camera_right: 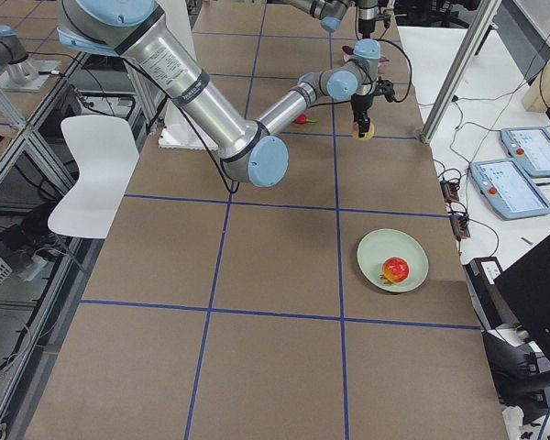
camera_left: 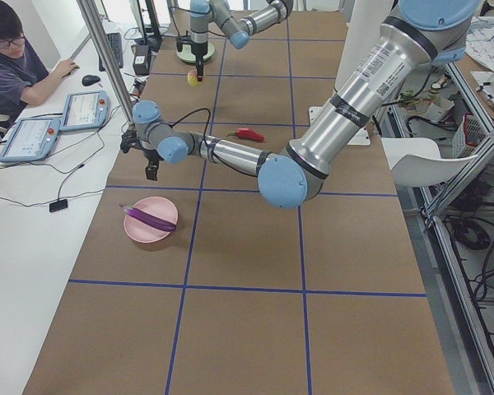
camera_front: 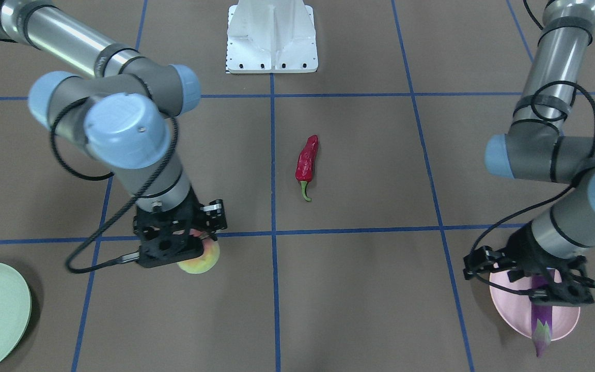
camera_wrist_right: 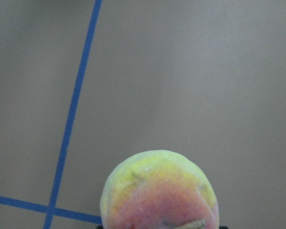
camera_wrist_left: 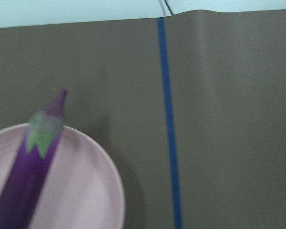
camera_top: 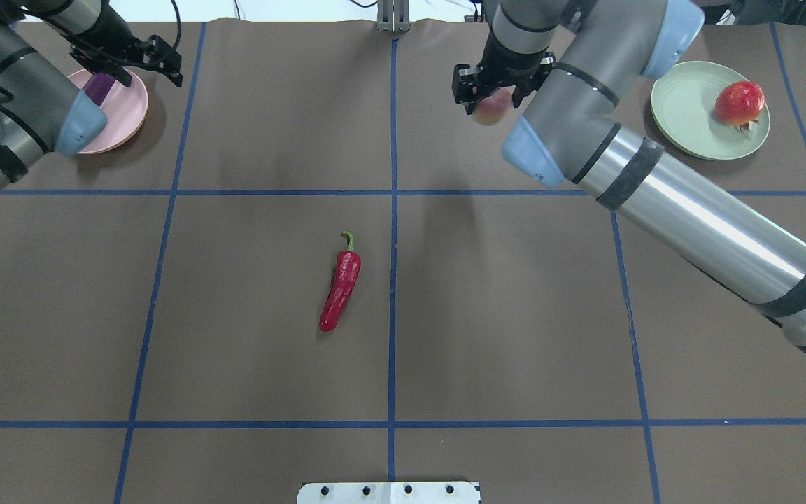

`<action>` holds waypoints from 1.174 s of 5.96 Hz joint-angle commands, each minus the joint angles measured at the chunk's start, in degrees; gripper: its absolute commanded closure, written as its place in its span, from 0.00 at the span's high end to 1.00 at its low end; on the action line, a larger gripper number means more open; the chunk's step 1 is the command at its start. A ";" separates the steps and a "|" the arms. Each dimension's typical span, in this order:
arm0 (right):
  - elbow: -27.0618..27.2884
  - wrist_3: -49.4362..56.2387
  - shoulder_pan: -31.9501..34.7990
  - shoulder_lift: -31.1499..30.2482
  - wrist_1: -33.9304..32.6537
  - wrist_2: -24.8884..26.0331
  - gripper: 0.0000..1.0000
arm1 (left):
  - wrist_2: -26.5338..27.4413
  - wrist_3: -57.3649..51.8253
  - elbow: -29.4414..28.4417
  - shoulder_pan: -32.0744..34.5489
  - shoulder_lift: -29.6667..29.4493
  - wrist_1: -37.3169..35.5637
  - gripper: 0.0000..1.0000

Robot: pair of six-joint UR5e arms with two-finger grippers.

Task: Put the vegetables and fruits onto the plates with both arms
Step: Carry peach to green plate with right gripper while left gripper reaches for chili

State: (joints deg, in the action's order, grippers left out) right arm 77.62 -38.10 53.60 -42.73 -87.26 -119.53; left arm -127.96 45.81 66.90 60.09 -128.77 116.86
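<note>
My right gripper (camera_front: 200, 247) is shut on the yellow-pink peach (camera_wrist_right: 159, 191) and holds it above the table, also in the overhead view (camera_top: 490, 105). The pale green plate (camera_top: 690, 112) lies to its right with the red pomegranate on it. My left gripper (camera_front: 535, 281) hovers open over the pale pink plate (camera_front: 514, 310). The purple eggplant (camera_wrist_left: 28, 176) lies on that plate, its stem end over the rim. The red chili (camera_top: 340, 290) lies alone mid-table.
The white base block (camera_front: 271, 39) stands at the robot's side of the table. An operator (camera_left: 16, 66) sits with tablets (camera_left: 82, 111) beyond the far edge. Blue tape lines cross the brown table.
</note>
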 commanded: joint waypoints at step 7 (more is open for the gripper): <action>-18.12 34.41 20.23 -17.82 18.08 -11.78 0.45 | 8.96 22.02 20.63 -21.76 -3.07 -17.10 1.00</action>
State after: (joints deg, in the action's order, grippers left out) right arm 59.95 -4.13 73.55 -58.95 -70.69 -131.59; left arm -119.48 66.20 85.65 39.82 -131.85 100.98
